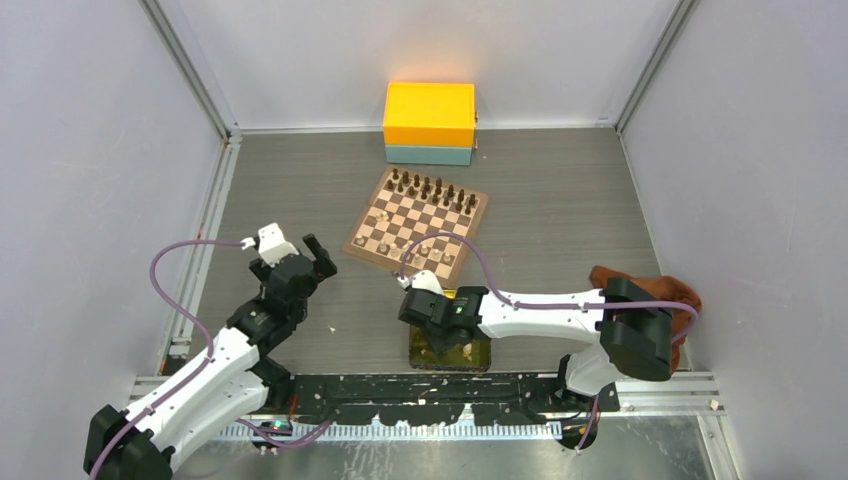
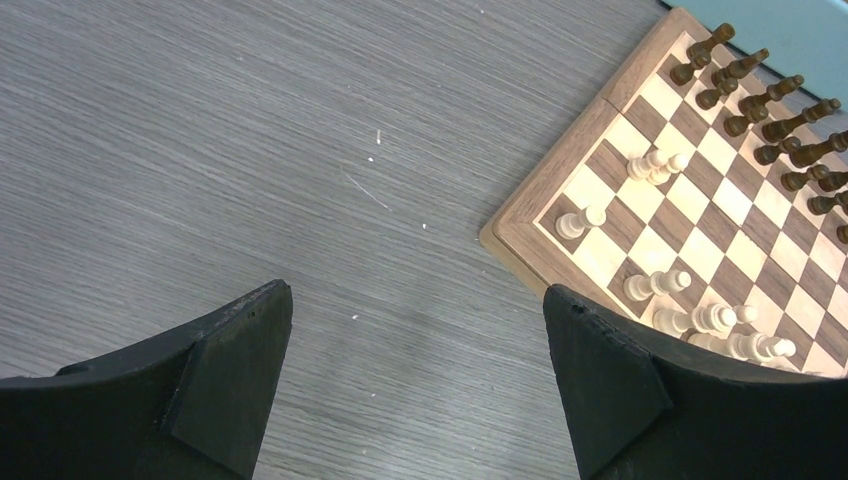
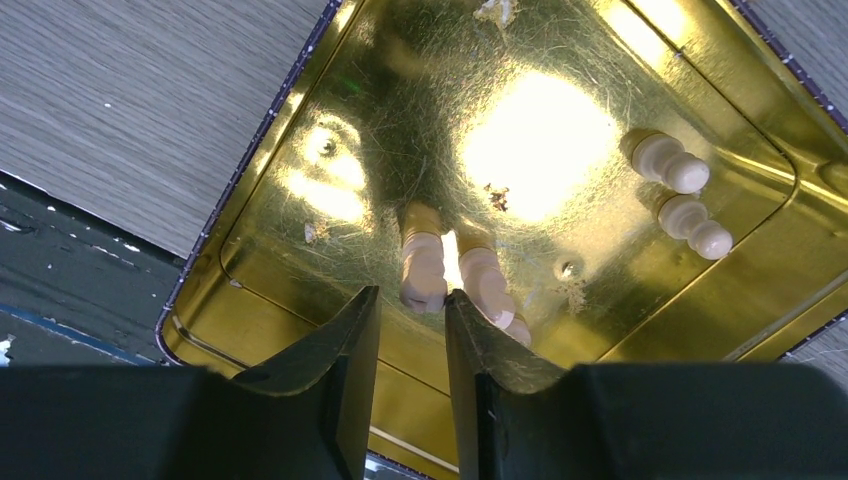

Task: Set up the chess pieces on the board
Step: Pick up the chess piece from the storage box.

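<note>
Lying in the gold tray (image 3: 300, 240) are four cream chess pieces (image 3: 425, 268), seen best from the right wrist; the top view hides some of them under the arm (image 1: 540, 300). The right gripper (image 3: 412, 300) has a narrow gap, with its tips just at one piece, not yet closed on it. The left gripper (image 2: 415, 300) is wide and empty, left of the board (image 2: 690, 245).

Camera positions
Top looks down from the near side on the whole desk (image 1: 560, 200); it shares the board (image 2: 700, 255) with the left-wrist close-up, the gold tray (image 3: 400, 120) with the right.
</note>
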### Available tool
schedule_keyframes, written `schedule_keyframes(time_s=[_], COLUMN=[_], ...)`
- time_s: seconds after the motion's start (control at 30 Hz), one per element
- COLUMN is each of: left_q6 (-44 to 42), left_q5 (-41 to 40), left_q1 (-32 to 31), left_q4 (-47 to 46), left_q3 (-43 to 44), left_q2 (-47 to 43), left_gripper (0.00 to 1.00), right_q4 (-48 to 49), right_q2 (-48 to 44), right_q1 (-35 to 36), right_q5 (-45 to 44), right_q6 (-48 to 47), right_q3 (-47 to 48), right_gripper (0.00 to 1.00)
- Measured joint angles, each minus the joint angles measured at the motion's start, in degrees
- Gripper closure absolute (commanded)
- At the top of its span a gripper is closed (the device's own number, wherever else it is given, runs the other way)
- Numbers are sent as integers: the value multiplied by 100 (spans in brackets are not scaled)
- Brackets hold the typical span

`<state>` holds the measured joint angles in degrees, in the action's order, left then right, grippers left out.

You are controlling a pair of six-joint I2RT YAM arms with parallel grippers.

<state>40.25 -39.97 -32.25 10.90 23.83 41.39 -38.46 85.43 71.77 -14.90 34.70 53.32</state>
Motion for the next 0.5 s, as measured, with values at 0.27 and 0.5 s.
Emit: schedule_keyframes(time_s=[0.27,0.5], left_q6=[2,2], left_q5=[0,0], left_q1=[0,0], left_q4=[-4,-42], left_q3=[-22,-42], left_q2=[20,28], left_gripper=[4,4], right_q4=[31,55], right_q2=[0,13], right_q1=[0,-2], right_q5=[0,0], right_q6=[11,11], right_q3=[-24,-35], right_gripper=[69,79])
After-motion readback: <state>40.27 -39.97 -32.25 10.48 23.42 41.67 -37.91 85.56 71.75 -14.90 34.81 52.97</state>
